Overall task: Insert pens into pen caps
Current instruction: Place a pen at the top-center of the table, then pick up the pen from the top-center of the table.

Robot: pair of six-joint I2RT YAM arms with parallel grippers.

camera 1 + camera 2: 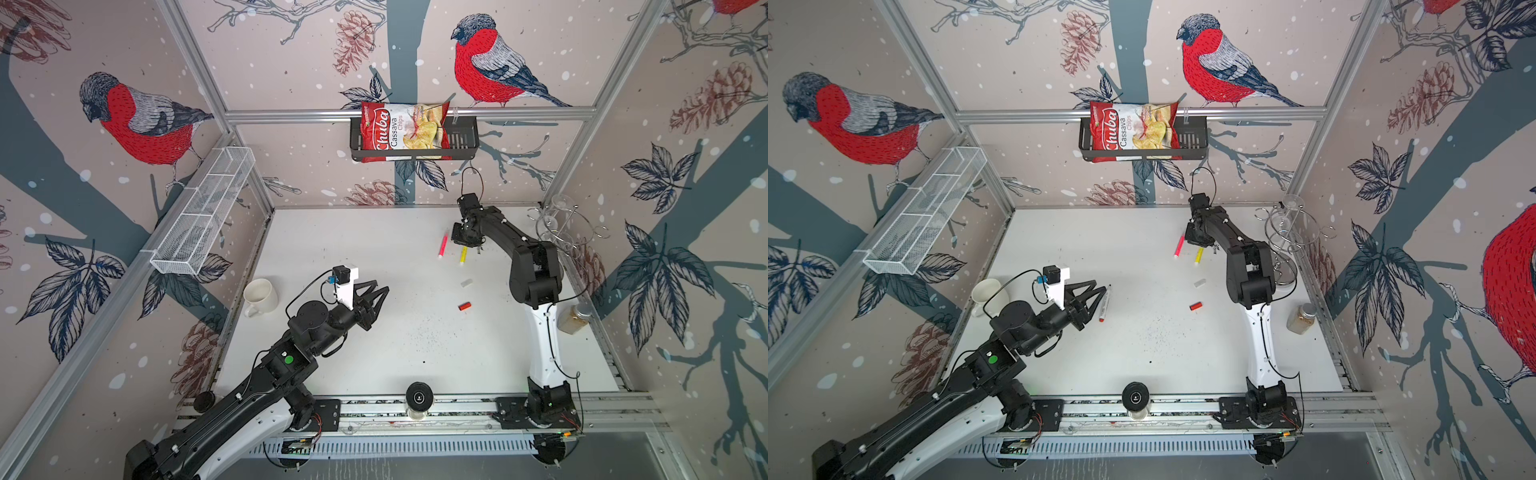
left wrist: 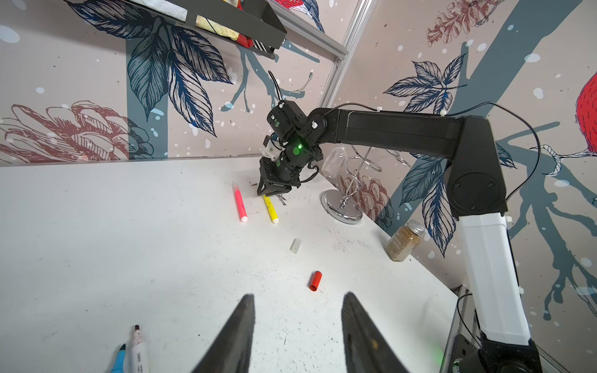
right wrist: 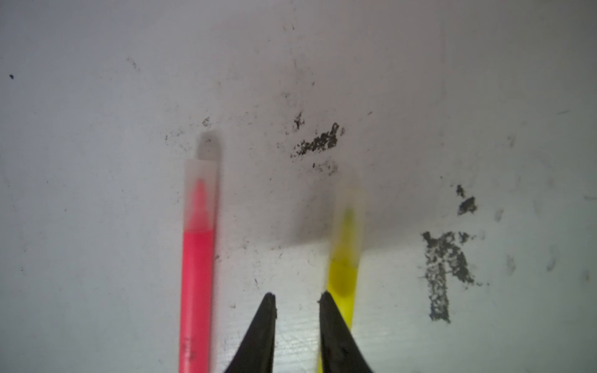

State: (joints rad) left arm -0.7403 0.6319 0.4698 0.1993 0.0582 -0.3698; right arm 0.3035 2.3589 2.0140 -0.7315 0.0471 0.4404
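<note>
I judge the job half done. The pink pen (image 3: pixel 196 274) and the yellow pen (image 3: pixel 344 258) both lie capped at the far side of the desk (image 1: pixel 353 249), side by side but apart, each tip showing through a cloudy plastic sleeve. My right hand (image 3: pixel 297 298) hangs low over them, fingers narrowly apart with bare desk between. The yellow pen lies just beside one finger, not pinched.

The white pen (image 2: pixel 139 352) and blue pen (image 2: pixel 119 358) lie together near my left hand (image 2: pixel 298 295), which is spread and empty. Mid-desk, well apart from them, sit a loose whitish cap (image 2: pixel 295 246) and a red cap (image 2: pixel 315 280), both short stubby tubes, the red one opaque.

Next I would lift the right hand clear and go for the red cap, with the left taking the white pen. Smooth round barrels on a scuffed, slick desk will likely roll, so I would pinch mid-body
</note>
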